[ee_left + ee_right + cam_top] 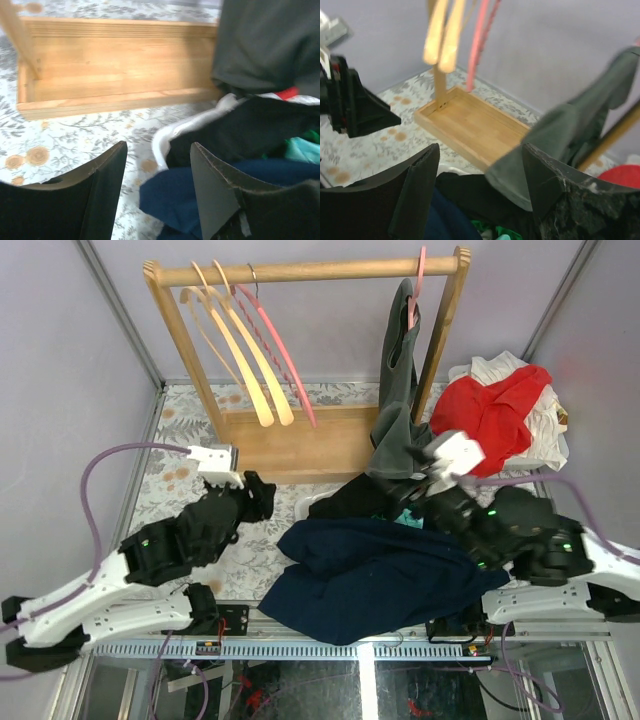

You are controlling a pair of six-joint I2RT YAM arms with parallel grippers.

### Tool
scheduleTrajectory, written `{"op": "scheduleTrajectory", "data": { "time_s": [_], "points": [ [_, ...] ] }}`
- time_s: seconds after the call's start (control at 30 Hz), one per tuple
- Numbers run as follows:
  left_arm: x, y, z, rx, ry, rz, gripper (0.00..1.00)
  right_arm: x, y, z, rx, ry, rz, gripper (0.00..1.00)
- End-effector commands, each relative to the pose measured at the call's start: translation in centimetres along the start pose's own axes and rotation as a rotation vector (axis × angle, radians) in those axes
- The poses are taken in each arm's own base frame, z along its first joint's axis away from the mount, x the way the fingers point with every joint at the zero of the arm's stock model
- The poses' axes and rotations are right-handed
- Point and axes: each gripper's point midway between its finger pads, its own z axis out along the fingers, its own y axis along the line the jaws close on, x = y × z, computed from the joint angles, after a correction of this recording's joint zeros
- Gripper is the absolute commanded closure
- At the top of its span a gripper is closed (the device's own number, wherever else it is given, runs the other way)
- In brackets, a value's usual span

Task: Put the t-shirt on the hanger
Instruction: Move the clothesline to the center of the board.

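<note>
Navy t-shirt heaped at lower centre of the overhead view, near the front edge of the table, between the two arms. Rim of a white tub showing just off the shirt's upper-left corner, mostly tucked under a black garment. Only one curved corner of it showing, at the middle of the left wrist view. Left gripper half open with nothing between the fingers, low and just left of that curve. Right gripper likewise released and empty, above the pile and facing the wooden rack.

Likely step in hand: drawing back from the grey garment hung on the rack. Best to come in at the rack with the left claw and close across a bare hanger, not over cloth. Worth keeping the right claw free to pin the dark cloth or lift the shirt's neck. Main risk: pinching navy hem together with the hanger.
</note>
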Motion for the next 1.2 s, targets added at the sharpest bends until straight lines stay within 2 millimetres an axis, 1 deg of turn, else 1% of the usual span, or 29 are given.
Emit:
{"op": "scheduleTrajectory", "data": {
  "time_s": [0.0, 0.03, 0.1, 0.17, 0.23, 0.27, 0.3, 0.33, 0.4, 0.43, 0.47, 0.5, 0.6, 0.63, 0.73, 0.83, 0.93, 1.0, 1.07, 1.17],
  "points": [
    [-0.2, 1.0, 4.8, -0.025, 0.009, -0.037, 0.49, 2.0, -4.4, -0.4, 0.17, 0.052, 0.089, 0.25],
    [-0.6, 1.8, 5.6, -0.033, -0.006, -0.058, 0.49, 2.5, -5.2, -0.3, 0.193, 0.068, 0.092, 0.25],
    [-1.6, 4.0, 6.3, -0.071, -0.044, -0.094, 0.49, 3.9, -7.0, 0.5, 0.255, 0.11, 0.088, 0.23],
    [-2.6, 6.0, 6.6, -0.108, -0.074, -0.127, 0.49, 6.5, -9.4, 2.0, 0.307, 0.186, 0.099, 0.22],
    [-3.2, 7.7, 7.0, -0.143, -0.091, -0.15, 0.5, 9.4, -12.2, 3.0, 0.338, 0.242, 0.184, 0.22],
    [-3.4, 8.7, 7.1, -0.168, -0.1, -0.162, 0.5, 10.7, -13.8, 3.1, 0.358, 0.251, 0.232, 0.23],
    [-3.4, 9.5, 7.2, -0.185, -0.108, -0.172, 0.5, 12.5, -15.9, 2.7, 0.414, 0.268, 0.276, 0.24],
    [-3.2, 10.3, 7.3, -0.205, -0.113, -0.181, 0.5, 13.5, -17.2, 2.4, 0.438, 0.27, 0.309, 0.25],
    [-3.0, 11.7, 7.6, -0.23, -0.125, -0.198, 0.5, 15.1, -18.9, 1.7, 0.474, 0.268, 0.372, 0.29],
    [-2.7, 12.3, 8.0, -0.237, -0.126, -0.204, 0.5, 15.7, -19.5, 1.6, 0.473, 0.266, 0.403, 0.33],
    [-2.6, 12.7, 8.5, -0.238, -0.127, -0.21, 0.51, 16.3, -19.9, 1.9, 0.464, 0.258, 0.441, 0.38],
    [-2.6, 13.2, 8.8, -0.24, -0.134, -0.229, 0.51, 16.9, -20.4, 2.3, 0.448, 0.257, 0.469, 0.4],
    [-2.9, 14.6, 10.0, -0.257, -0.174, -0.289, 0.51, 18.0, -21.5, 3.9, 0.396, 0.234, 0.563, 0.45],
    [-3.2, 15.0, 10.2, -0.266, -0.194, -0.298, 0.51, 18.1, -21.9, 4.4, 0.391, 0.221, 0.57, 0.46],
    [-4.0, 16.0, 11.3, -0.281, -0.248, -0.318, 0.51, 18.4, -23.2, 5.6, 0.405, 0.2, 0.585, 0.45],
    [-4.1, 17.7, 13.1, -0.312, -0.253, -0.333, 0.51, 19.1, -24.9, 7.3, 0.432, 0.199, 0.609, 0.45],
    [-4.2, 19.6, 14.4, -0.338, -0.261, -0.348, 0.54, 19.7, -26.1, 9.1, 0.437, 0.191, 0.635, 0.45],
    [-4.5, 20.6, 15.0, -0.351, -0.269, -0.354, 0.58, 20.1, -27.1, 9.8, 0.464, 0.191, 0.638, 0.46],
    [-4.9, 21.3, 15.8, -0.36, -0.273, -0.355, 0.59, 20.3, -28.2, 10.5, 0.488, 0.186, 0.636, 0.46],
    [-4.8, 22.6, 17.0, -0.375, -0.276, -0.381, 0.6, 20.8, -29.5, 11.6, 0.507, 0.185, 0.645, 0.47]
  ]
}}
